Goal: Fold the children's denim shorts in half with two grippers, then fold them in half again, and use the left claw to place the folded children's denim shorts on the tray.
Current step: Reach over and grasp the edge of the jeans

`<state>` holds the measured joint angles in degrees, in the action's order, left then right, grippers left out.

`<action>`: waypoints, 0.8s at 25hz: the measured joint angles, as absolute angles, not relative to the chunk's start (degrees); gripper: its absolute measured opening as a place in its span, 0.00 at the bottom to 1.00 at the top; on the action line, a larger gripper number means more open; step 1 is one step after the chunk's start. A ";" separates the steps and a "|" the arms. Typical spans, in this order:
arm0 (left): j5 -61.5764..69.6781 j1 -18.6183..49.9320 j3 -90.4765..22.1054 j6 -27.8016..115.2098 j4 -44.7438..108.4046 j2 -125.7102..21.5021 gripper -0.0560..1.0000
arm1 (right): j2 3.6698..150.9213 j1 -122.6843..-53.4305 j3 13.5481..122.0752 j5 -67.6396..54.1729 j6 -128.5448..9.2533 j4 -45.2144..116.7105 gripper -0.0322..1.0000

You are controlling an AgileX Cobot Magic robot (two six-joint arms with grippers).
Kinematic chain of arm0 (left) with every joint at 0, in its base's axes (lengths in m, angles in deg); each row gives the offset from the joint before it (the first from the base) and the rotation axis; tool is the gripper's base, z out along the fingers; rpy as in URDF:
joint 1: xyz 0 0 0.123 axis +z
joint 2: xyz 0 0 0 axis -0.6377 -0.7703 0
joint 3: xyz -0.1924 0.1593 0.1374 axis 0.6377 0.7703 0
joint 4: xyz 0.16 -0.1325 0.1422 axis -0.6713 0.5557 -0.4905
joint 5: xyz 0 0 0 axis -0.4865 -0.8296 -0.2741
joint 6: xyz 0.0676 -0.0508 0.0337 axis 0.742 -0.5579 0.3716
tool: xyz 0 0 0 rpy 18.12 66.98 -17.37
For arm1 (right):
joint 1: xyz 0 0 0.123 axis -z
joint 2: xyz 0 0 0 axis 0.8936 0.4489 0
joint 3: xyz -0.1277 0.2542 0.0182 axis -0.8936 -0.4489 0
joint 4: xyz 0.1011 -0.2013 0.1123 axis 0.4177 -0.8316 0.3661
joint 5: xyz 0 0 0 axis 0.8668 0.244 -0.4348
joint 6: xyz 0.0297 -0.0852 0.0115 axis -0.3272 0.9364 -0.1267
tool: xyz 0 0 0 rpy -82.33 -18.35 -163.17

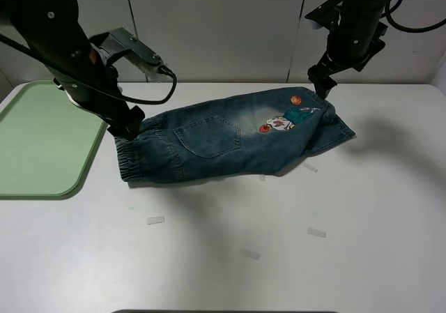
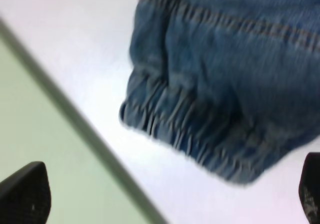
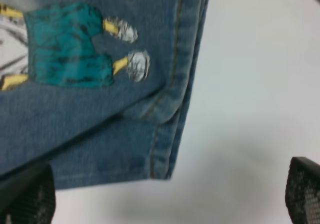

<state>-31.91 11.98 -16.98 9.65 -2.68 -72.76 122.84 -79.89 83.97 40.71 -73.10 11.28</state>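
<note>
The children's denim shorts (image 1: 230,139) lie flat across the middle of the white table, with the gathered waistband at the left, a back pocket up, and the cartoon patch (image 1: 282,121) near the right end. My left gripper (image 1: 129,126) is open well above the waistband's far corner. In the left wrist view (image 2: 167,201) its fingertips (image 2: 25,196) stand wide apart with the waistband (image 2: 200,134) beyond them. My right gripper (image 1: 324,90) is open over the far right hem. In the right wrist view (image 3: 165,199) nothing lies between its fingertips (image 3: 305,191), and the hem (image 3: 165,134) is well below. The tray (image 1: 42,139) is empty at the left.
Small clear tape strips lie on the table in front of the shorts (image 1: 155,220) (image 1: 316,233) (image 1: 250,254). The tray's rim (image 2: 85,129) runs close beside the waistband. A pale panelled wall (image 1: 223,27) stands behind the table.
</note>
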 joint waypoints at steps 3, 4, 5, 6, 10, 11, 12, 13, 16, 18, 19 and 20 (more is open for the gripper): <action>-37.87 11.98 -16.98 6.27 -2.68 -68.43 0.99 | 122.84 -80.85 83.97 44.12 -73.16 11.77 0.70; -39.23 11.98 -16.98 5.70 -2.57 -66.59 0.99 | 122.84 -81.06 83.97 45.09 -73.21 12.07 0.70; -40.56 11.98 -16.98 5.17 -2.25 -64.99 0.99 | 122.84 -81.32 83.97 45.74 -73.38 12.46 0.70; -41.62 11.98 -16.98 4.82 -1.61 -62.86 0.99 | 122.84 -81.46 83.97 46.10 -73.52 12.88 0.70; -44.78 11.98 -16.98 3.98 1.81 -53.79 0.99 | 122.80 -81.52 83.97 48.52 -74.45 14.29 0.70; -45.54 11.98 -16.98 3.54 2.23 -51.40 0.99 | 122.73 -81.52 83.97 48.80 -74.66 14.44 0.70; -46.52 11.98 -16.98 2.94 2.50 -49.36 0.99 | 122.64 -81.52 83.97 48.94 -74.86 14.68 0.70; -47.58 11.98 -16.98 2.27 2.65 -46.93 0.99 | 122.46 -81.52 83.97 49.02 -75.15 14.90 0.70; -51.05 11.98 -16.98 0.82 2.72 -40.18 0.99 | 121.40 -81.52 83.97 49.07 -75.76 15.86 0.70; -53.57 11.98 -16.98 0.31 2.72 -35.35 0.99 | 120.54 -81.52 83.97 48.95 -75.94 16.21 0.70; -54.85 11.98 -16.88 0.11 2.77 -33.26 0.99 | 120.12 -81.52 83.97 48.89 -75.93 16.41 0.70; -55.80 11.98 -16.49 0.04 2.77 -30.65 0.99 | 119.87 -81.52 83.97 48.84 -75.93 16.63 0.70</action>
